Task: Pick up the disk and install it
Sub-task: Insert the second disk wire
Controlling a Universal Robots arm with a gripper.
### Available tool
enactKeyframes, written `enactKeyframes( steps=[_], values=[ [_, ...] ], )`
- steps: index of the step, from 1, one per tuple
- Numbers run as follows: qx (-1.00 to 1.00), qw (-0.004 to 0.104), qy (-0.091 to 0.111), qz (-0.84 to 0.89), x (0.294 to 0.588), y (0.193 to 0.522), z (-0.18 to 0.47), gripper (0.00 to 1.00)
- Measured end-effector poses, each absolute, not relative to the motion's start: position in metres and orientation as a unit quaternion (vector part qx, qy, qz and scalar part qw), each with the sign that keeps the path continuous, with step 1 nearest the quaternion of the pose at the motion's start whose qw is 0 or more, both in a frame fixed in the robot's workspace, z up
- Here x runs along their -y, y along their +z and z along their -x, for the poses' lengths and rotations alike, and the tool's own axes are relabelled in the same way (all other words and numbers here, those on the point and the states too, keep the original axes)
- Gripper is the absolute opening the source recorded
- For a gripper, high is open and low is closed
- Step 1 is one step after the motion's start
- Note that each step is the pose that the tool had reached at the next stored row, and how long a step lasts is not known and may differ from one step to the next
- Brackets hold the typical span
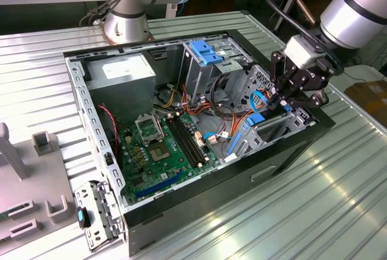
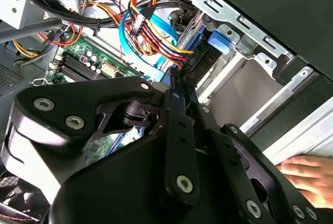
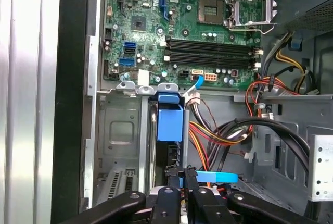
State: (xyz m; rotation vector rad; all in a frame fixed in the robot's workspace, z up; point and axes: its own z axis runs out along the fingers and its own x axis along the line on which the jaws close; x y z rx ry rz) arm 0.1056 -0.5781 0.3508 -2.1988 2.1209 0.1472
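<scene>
Gripper: the gripper (image 1: pixel 282 104) hangs over the drive bay (image 1: pixel 284 128) at the case's (image 1: pixel 290 151) corner on the exterior view's right; its fingers (image 3: pixel 177 182) are pressed close together, and whether they pinch anything cannot be told.
Disk: the disk (image 3: pixel 167 130) stands on edge in the bay, just under the fingertips, blue rail (image 3: pixel 170 122) uppermost.
Axis: its long axis runs down into the bay, the blue end toward the motherboard (image 3: pixel 192 31).
Cables: red, orange and blue cables (image 2: pixel 151 26) lie just beside it.
Hand: a person's hand (image 2: pixel 307 174) rests outside the case.
</scene>
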Motion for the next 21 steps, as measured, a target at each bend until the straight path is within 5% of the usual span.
enactKeyframes(
  steps=[2,21],
  values=[
    [-0.692,0.048,0.05,0.719,0.5792,0.3499,-0.1036,0.16],
    [-0.692,0.054,0.048,0.719,0.5815,0.3476,-0.1035,0.16]
  ],
)
